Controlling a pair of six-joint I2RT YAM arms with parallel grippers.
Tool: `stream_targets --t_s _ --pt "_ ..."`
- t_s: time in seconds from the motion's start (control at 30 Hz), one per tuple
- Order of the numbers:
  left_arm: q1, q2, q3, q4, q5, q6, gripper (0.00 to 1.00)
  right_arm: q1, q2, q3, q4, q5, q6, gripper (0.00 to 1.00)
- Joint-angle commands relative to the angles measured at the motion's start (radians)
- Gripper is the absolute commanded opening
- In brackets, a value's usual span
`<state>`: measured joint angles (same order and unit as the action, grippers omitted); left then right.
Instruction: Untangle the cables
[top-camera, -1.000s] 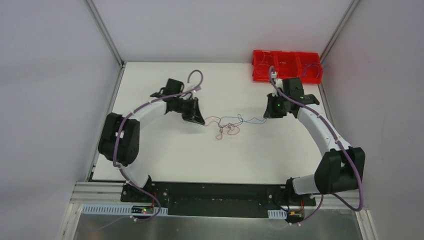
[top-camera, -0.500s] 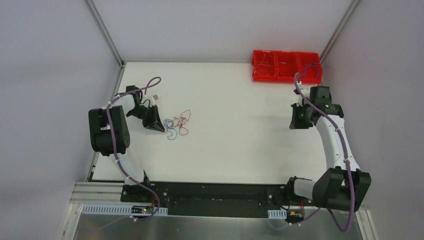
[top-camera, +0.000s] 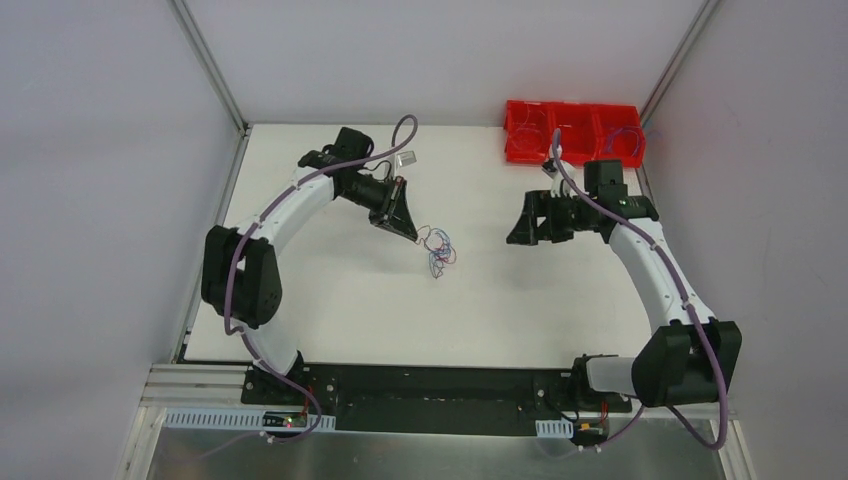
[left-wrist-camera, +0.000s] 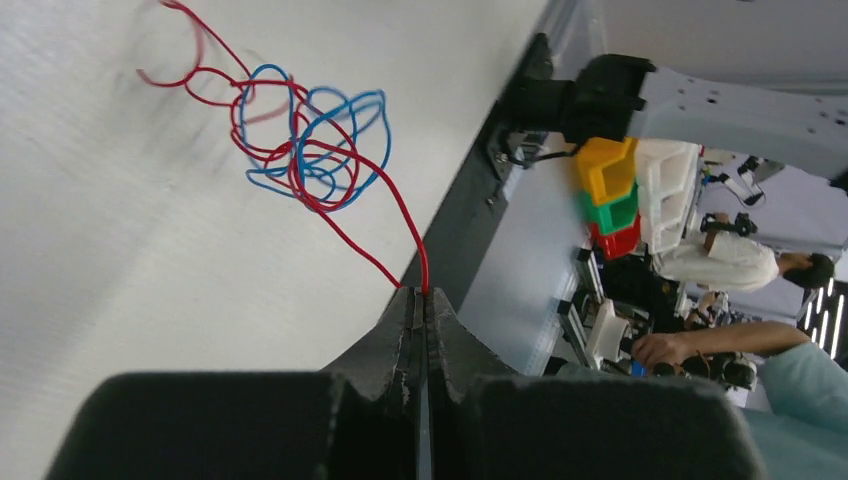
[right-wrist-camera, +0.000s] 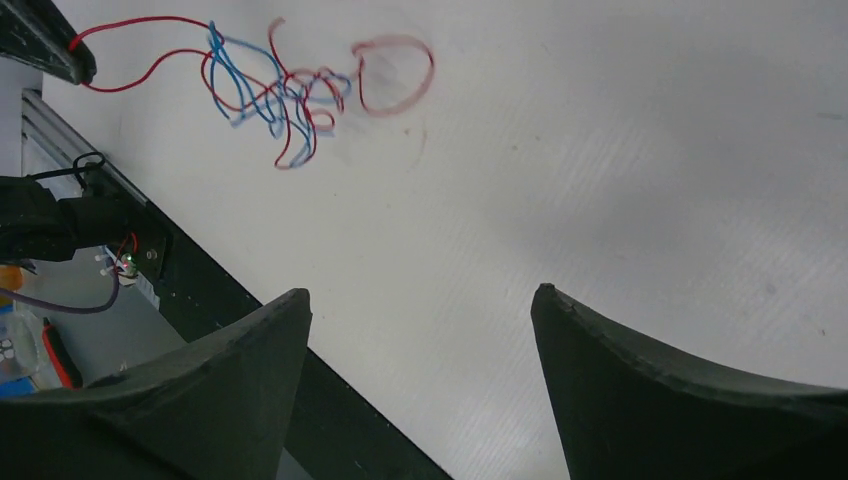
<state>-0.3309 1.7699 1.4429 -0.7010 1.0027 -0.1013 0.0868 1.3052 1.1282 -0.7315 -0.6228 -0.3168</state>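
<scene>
- The left gripper (left-wrist-camera: 420, 296) is clamped fully shut on red cable, with 2 red strands running from its tips into the bundle
- The cables (top-camera: 438, 248) form a small red and blue knot near the middle of the table (top-camera: 330, 300), just right of the left gripper's tips and slightly nearer
- The right gripper (right-wrist-camera: 420, 300) has its jaws spread wide with nothing between them, well right of the knot
- Since 0.5 seconds ago, the left arm has carried the bundle from the left side towards the middle, and the right arm has swung in from the right edge to face it
- 1 second ago the strands were stretched between both grippers; now they are bunched again, so little seems undone and another 2-handed pull looks likely
</scene>
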Motion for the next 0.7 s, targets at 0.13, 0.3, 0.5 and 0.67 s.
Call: stream_targets --t_s 0.13,0.3,0.5,0.67 --pt "-0.012 -0.101 0.095 0.01 0.18 -0.195 0.0 0.236 -0.102 -0.106 0.406 -0.052 0.082 0.86" --pt "-0.039 -0.082 0.136 0.017 0.174 -0.23 0.0 0.341 -0.047 -0.118 0.547 0.007 0.181 0.86" --pt "-0.046 -0.075 0.164 0.024 0.19 -0.242 0.0 0.384 0.079 -0.08 0.633 0.033 0.313 0.87" --pt "-0.048 -0.066 0.194 0.025 0.223 -0.23 0.0 0.383 0.117 -0.066 0.663 0.041 0.353 0.87"
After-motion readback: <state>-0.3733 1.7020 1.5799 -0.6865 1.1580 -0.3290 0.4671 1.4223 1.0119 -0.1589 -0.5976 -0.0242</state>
